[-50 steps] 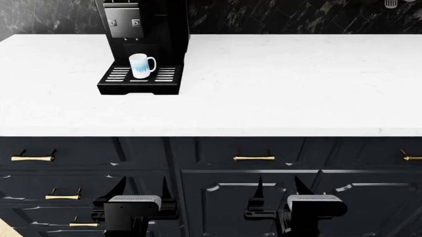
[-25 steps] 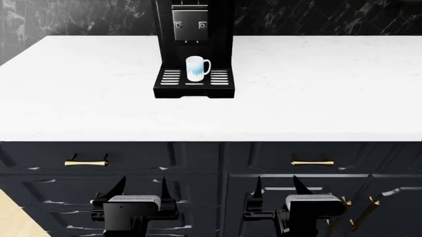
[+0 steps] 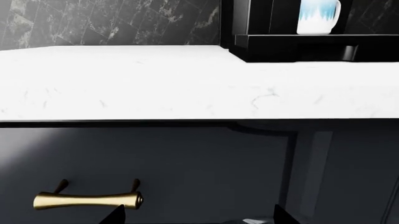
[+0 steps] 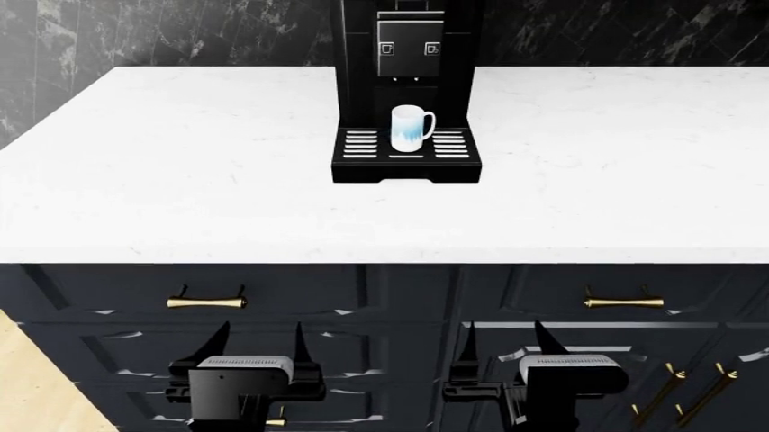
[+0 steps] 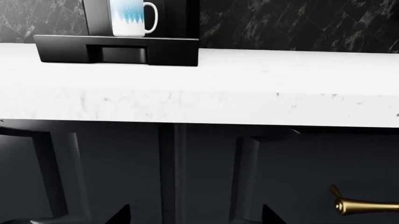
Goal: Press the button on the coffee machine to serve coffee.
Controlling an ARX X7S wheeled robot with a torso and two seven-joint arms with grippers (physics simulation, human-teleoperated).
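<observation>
Both end effectors [image 4: 256, 346] [image 4: 502, 344] apparently open, below counter edge [image 4: 384, 255]; coffee machine [image 4: 406, 54] well apart.

Glossy black coffee machine [image 4: 409, 54] on white marble counter [image 4: 180, 180].

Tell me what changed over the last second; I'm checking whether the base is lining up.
The view slid left along the counter, so the coffee machine shifted from upper left to about centre. The mug stayed on its drip tray. Both tools, left and right, stayed open and low before the cabinets, holding nothing.
</observation>
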